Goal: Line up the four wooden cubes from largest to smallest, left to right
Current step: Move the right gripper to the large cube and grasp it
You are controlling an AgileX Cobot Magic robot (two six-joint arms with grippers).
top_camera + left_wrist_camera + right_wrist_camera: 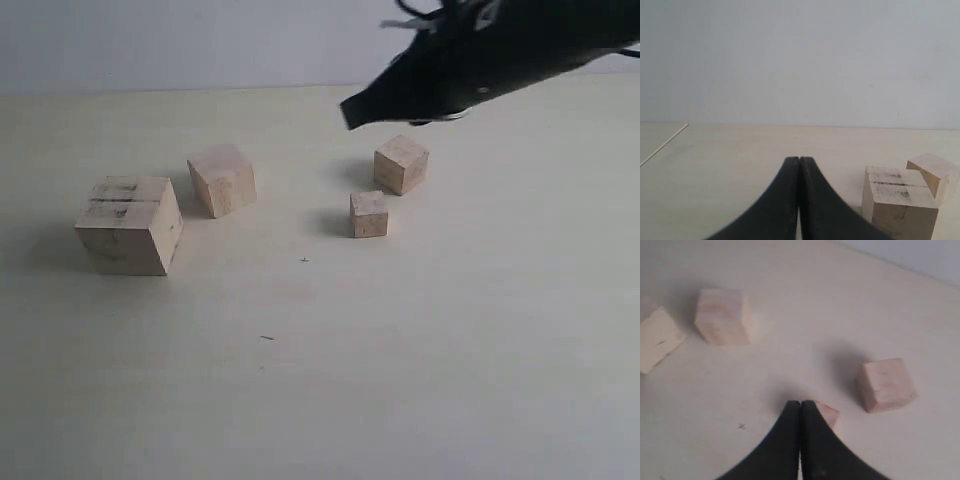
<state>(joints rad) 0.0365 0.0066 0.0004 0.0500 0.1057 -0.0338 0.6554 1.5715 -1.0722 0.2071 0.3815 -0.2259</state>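
Standing apart are four wooden cubes [130, 225] [222, 180] [401, 164] [369, 214].

No text, label, brand or number can be read anywhere. The dark streaks [118, 200] atop the largest cube [125, 238], at about nine o'clock on the surface [400, 350], seem mere smudges, not letters.

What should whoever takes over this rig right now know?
Left tool: shut, empty, near the largest pale wooden cube (dark streaks on top).
Right tool: shut, empty, over the two small ones.
Exterior view, left to right: largest, second-largest pale wooden cube, smallest pale wooden cube, third-largest pale wooden cube farther back.
Done: first two in order, not aligned.
Left: swap last two, straighten row.
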